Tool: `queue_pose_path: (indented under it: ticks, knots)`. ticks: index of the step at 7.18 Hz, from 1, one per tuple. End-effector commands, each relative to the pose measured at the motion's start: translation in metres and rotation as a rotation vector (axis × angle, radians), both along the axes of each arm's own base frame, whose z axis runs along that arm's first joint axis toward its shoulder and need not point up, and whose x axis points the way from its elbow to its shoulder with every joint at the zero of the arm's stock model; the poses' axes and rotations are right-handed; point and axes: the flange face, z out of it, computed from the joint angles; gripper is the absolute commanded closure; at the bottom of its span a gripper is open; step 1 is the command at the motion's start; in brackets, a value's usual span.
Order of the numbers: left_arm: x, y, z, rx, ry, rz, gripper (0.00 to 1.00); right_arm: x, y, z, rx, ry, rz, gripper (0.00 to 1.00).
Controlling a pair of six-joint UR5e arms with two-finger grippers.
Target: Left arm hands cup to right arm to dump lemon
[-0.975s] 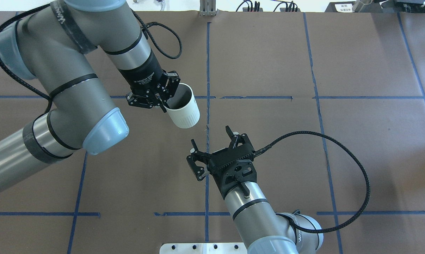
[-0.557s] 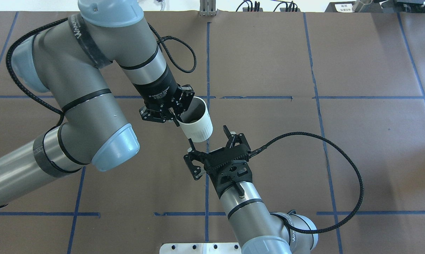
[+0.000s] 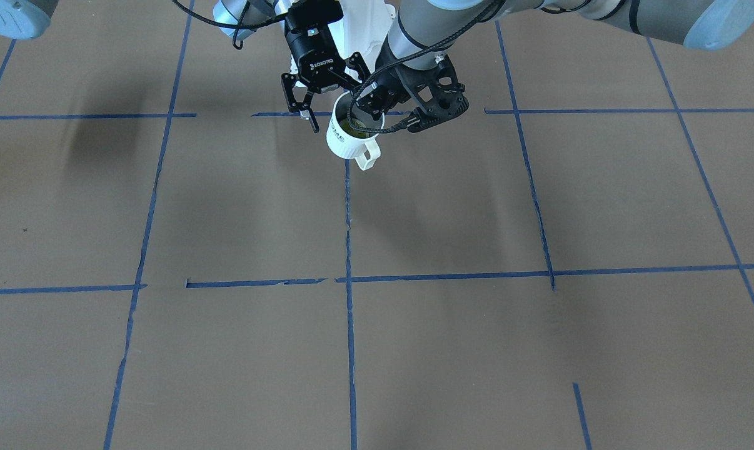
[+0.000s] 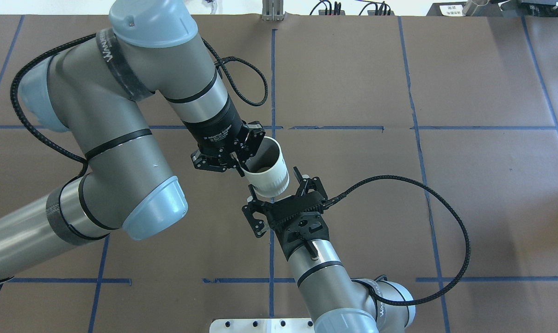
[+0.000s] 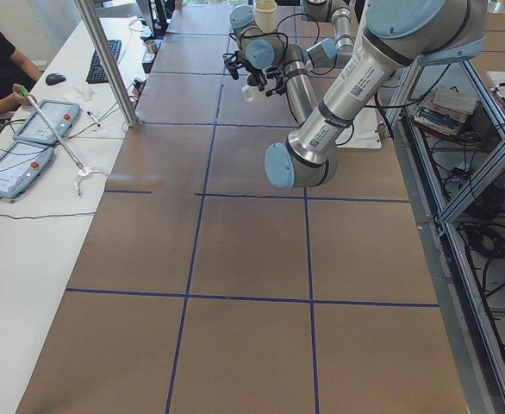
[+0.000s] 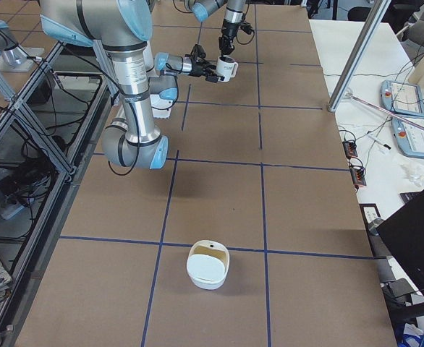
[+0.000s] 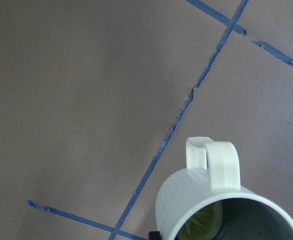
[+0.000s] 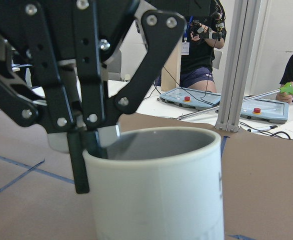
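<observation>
The white cup [image 4: 270,179] hangs tilted above the table, handle pointing away from the robot [image 3: 366,156]. The yellow-green lemon [image 3: 356,129] lies inside it and also shows in the left wrist view [image 7: 206,225]. My left gripper [image 4: 242,164] is shut on the cup's rim, one finger inside and one outside. My right gripper [image 4: 275,185] is open, with a finger on each side of the cup's lower body; I cannot tell whether they touch it. The right wrist view shows the cup [image 8: 156,190] very close, with the left gripper's fingers [image 8: 81,145] pinching its rim.
A white bowl-like container [image 6: 208,266] stands on the brown table toward the robot's right end. A white base plate [image 4: 260,326] sits at the table's near edge. Operators with pendants [image 5: 37,121] sit at a side table behind an aluminium post [image 6: 357,50].
My left arm has carried the cup right and toward the robot, to the right gripper. The right gripper has stayed nearly in place, and the cup's base now sits between its open fingers.
</observation>
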Motion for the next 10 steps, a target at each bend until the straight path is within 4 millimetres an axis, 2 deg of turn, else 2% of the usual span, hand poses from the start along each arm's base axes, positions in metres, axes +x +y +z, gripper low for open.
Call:
queue_pose_path:
  ticks: [1, 6, 7, 8, 9, 10]
  knots:
    - [0.002, 0.004, -0.003, 0.001, 0.004, 0.006, 0.98, -0.002, 0.000, 0.002, 0.002, 0.011, 0.000, 0.01]
    - [0.009, 0.019, -0.012, 0.005, 0.019, 0.028, 0.92, -0.005, 0.000, 0.006, 0.009, 0.035, -0.001, 0.01]
    - [0.009, 0.021, -0.013, -0.003, 0.021, 0.026, 0.90, -0.006, -0.001, 0.007, 0.017, 0.053, -0.001, 0.12]
    - [0.009, 0.021, -0.014, -0.002, 0.022, 0.026, 0.74, -0.008, -0.001, 0.009, 0.036, 0.089, -0.001, 0.40]
    - [0.009, 0.021, -0.015, 0.000, 0.022, 0.024, 0.28, -0.008, 0.000, 0.009, 0.039, 0.094, -0.003, 0.60]
    - [0.009, 0.021, -0.016, 0.005, 0.025, 0.023, 0.00, -0.008, 0.000, 0.010, 0.041, 0.098, -0.007, 0.66]
